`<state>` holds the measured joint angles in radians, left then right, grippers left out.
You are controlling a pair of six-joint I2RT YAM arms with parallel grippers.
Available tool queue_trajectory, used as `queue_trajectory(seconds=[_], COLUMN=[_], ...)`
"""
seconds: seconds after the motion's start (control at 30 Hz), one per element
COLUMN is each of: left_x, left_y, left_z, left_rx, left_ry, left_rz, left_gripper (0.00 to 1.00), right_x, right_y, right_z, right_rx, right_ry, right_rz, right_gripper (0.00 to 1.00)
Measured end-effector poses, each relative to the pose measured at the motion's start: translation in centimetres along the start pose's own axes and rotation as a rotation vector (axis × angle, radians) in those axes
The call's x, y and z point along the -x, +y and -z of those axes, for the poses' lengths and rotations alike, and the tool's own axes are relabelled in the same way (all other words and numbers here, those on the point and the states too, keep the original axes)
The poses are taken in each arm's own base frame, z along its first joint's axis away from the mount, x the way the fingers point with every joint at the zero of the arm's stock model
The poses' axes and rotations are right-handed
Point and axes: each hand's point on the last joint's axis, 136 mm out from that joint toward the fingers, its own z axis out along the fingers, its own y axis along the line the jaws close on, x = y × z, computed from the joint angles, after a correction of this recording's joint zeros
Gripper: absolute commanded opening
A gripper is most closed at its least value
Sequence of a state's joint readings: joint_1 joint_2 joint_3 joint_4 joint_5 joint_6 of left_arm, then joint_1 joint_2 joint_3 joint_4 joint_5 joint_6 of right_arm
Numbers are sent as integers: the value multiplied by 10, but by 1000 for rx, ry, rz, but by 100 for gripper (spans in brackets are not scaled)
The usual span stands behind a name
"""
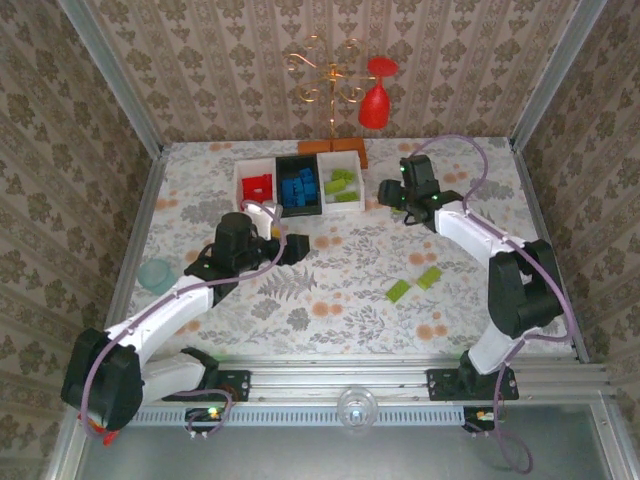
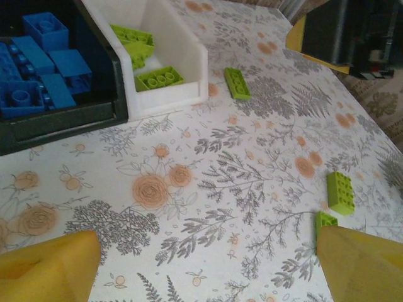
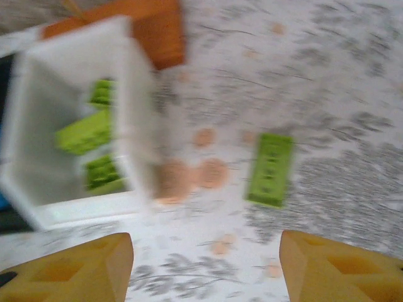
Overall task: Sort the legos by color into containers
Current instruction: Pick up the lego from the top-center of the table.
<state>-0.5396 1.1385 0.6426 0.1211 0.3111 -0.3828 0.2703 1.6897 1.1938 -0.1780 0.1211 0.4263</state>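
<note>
Three joined containers stand at the back: a white bin (image 1: 256,185) with red legos, a black bin (image 1: 298,187) with blue legos (image 2: 38,82), and a white bin (image 1: 341,187) with lime green legos (image 2: 157,78). My left gripper (image 1: 297,248) (image 2: 208,270) hangs open over bare table in front of the bins. Two green legos (image 1: 398,290) (image 1: 429,277) lie at the right, one of them (image 2: 340,192) beside my right finger. My right gripper (image 1: 388,193) (image 3: 204,264) is open just right of the green bin (image 3: 69,113), a long green lego (image 3: 271,170) (image 2: 237,82) lying ahead of it.
A teal bowl (image 1: 156,275) sits at the left edge. Behind the bins stands an orange-brown stand base (image 1: 333,150) (image 3: 157,31) with a gold rack and a red wine glass (image 1: 375,100). Patterned walls close in the table.
</note>
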Motion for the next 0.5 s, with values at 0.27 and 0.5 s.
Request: queue_trajectory(seconds=[0.27,0.5], left_x=[-8,-8], left_y=[-7,-7], left_z=[-6,-7], left_rx=[-19,-20], left_ry=[28,32], left_rz=[-6,-7], left_gripper=[90,90], right_x=[-19,-25], right_y=[-36,-34], right_z=[-65,-99], right_rx=[-159,-191], right_ry=[147,213], right_rz=[-2,15], right_gripper=[70,66])
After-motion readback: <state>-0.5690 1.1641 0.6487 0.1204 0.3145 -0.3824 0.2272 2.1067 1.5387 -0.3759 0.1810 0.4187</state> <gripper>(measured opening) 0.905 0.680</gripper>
